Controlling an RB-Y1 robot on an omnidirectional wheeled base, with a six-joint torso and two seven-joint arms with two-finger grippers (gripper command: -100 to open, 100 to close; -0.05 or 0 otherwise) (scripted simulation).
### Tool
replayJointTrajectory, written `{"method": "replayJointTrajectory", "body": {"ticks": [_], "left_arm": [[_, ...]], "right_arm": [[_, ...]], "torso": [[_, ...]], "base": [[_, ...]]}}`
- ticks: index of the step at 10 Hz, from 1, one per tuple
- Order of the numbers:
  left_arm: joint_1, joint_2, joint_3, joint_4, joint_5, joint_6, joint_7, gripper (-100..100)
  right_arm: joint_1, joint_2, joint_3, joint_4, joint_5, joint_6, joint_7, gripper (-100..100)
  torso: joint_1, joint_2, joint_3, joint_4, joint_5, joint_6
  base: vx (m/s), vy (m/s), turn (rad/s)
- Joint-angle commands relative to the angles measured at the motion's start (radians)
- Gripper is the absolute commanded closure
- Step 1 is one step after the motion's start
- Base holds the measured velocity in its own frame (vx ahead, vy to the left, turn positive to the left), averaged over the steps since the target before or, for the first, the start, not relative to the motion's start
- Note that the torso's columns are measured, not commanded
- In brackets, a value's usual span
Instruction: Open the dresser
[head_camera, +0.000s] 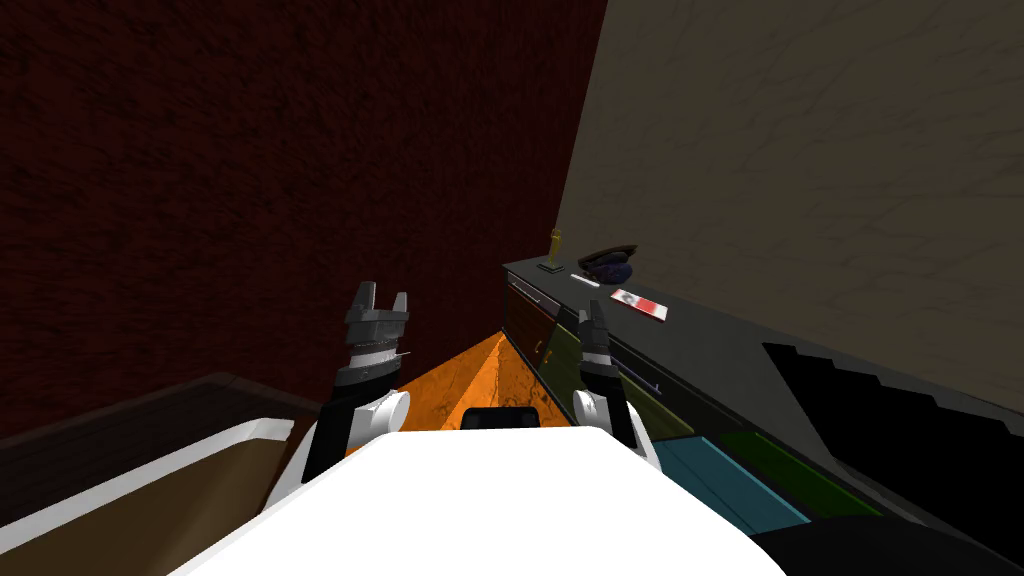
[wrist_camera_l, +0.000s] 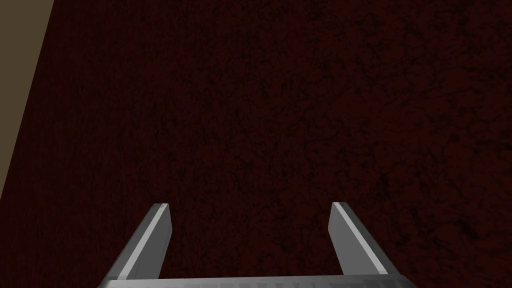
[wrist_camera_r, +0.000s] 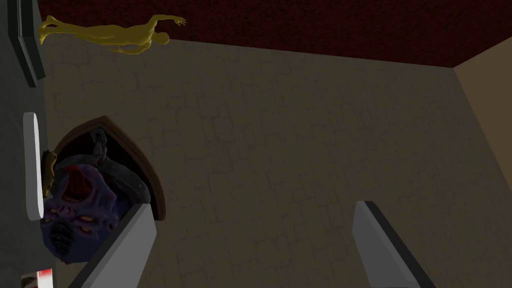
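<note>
The dresser looks closed, nothing opened yet. The right gripper stands open by its front edge, the left gripper open too.

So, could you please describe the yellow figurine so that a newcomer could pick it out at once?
A long dark dresser runs along the beige wall on my right. At its far end, near the dark red wall, stands the yellow figurine. It alone is yellow and upright; its neighbours are a dark blue mask and a flat red and white card.
</note>
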Motion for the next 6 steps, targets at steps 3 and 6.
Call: {"method": "replayJointTrajectory", "body": {"ticks": [3,6], "left_arm": [[0.000,0.000,0.000,0.000,0.000,0.000,0.000,0],[0.000,0.000,0.000,0.000,0.000,0.000,0.000,0]], "right_arm": [[0.000,0.000,0.000,0.000,0.000,0.000,0.000,0],[0.000,0.000,0.000,0.000,0.000,0.000,0.000,0]], "torso": [[0.000,0.175,-0.351,0.176,0.000,0.000],[0.000,0.396,-0.792,0.396,0.000,0.000]], "base": [[0.000,0.000,0.000],[0.000,0.000,0.000]]}}
